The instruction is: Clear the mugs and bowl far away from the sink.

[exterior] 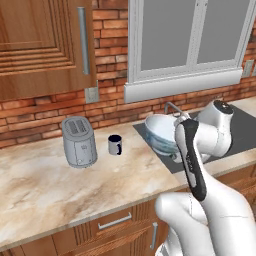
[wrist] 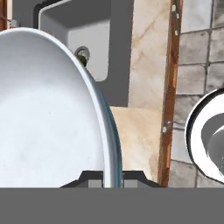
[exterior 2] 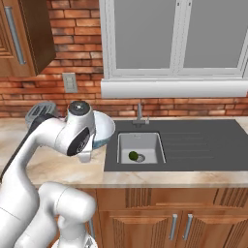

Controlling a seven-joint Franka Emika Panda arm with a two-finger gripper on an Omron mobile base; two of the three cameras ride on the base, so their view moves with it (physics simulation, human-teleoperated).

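White-lined bowl (wrist: 48,118) hangs tilted above the counter's (exterior: 45,190) edge beside the sink (exterior 2: 193,145), its thin rim pinched between the fingers of the gripper (wrist: 112,177); the navy-rimmed mug (exterior: 115,144) stands well apart, near the toaster (exterior: 79,141)

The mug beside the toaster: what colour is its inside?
Dark navy inside the mug, clearest in the left base view.

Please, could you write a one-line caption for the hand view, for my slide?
Gripper shut on the rim of the white bowl, held above the counter beside the sink.
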